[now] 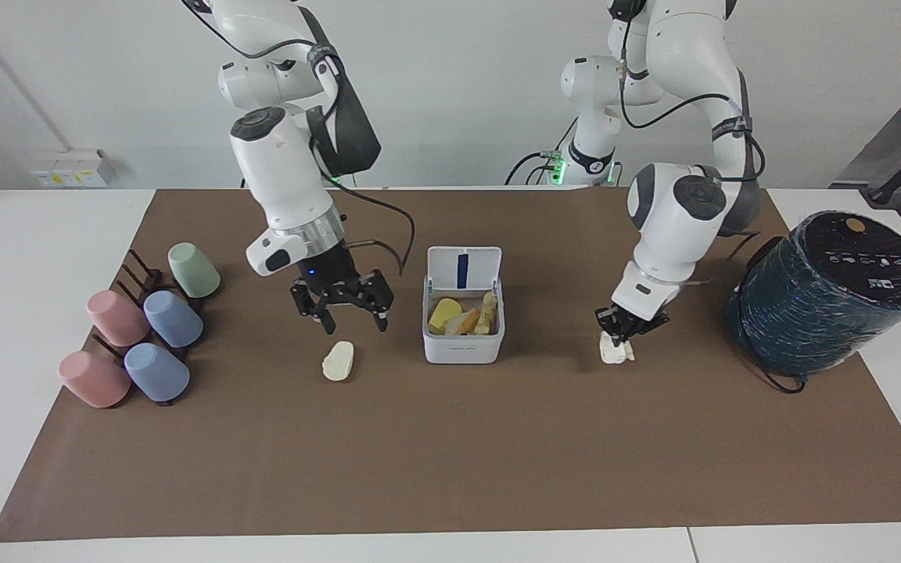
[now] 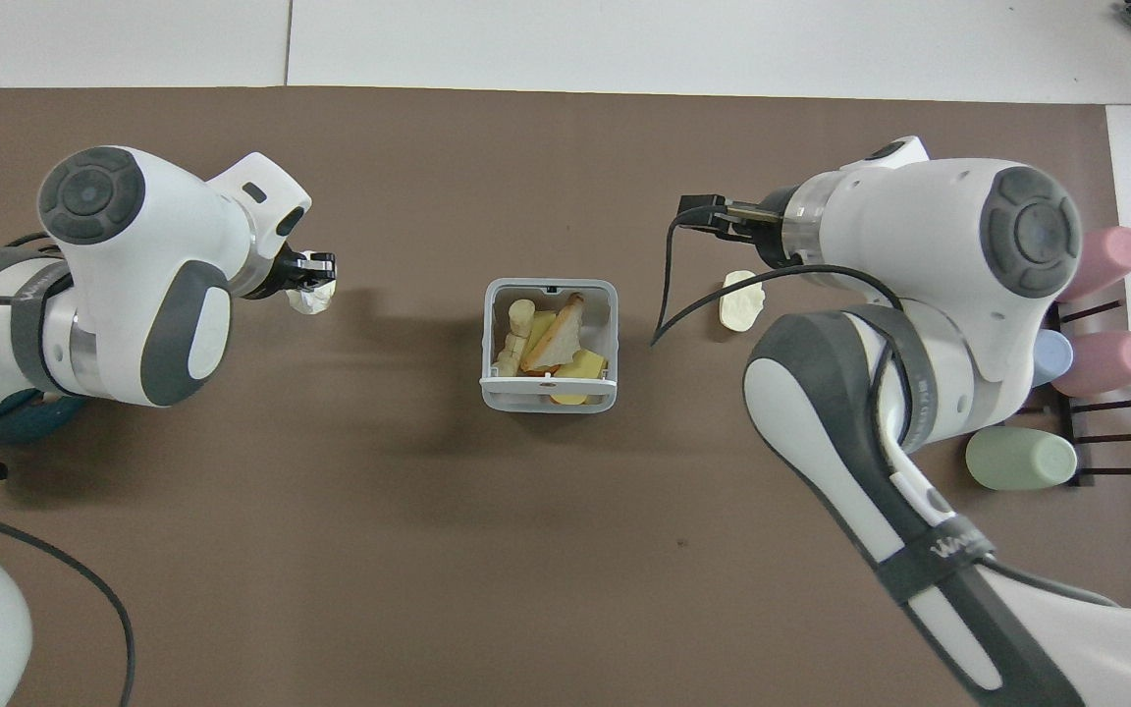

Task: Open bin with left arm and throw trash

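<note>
Bin (image 1: pixel 463 338) first: the small white box stands mid-tabletop on the brown mat (image 1: pixel 450 469), its hinged lid (image 1: pixel 464 270) tipped upright on the side nearer the robots, a blue strip running down the lid's inner face. Inside lie yellow and tan scraps (image 2: pixel 548 342) — a pale yellow wedge and some stick-like pieces among them.

The left hand (image 1: pixel 621 331) is toward the left arm's end of the tabletop, beside the bin but well apart from it. Its fingers are pinched on the crumpled white paper wad (image 1: pixel 615 349), which hangs from the fingertips though how its lower edge stands to the mat, touching it or clear of it, I cannot tell. In the overhead view the wad (image 2: pixel 313 297) shows at the tip of that hand (image 2: pixel 315 267).

The right hand (image 1: pixel 346 306) hangs spread wide and holding nothing, over the mat between the bin and the cup rack (image 1: pixel 141 293). The cream oval lump (image 1: pixel 338 360) lies on the mat far below its fingertips, not touched by them.

At the right arm's end, pink, blue and green cups (image 1: pixel 173 318) lie tilted on the dark rack. At the left arm's end a big dark teal cylinder (image 1: pixel 830 289) leans on the edge of the mat.
</note>
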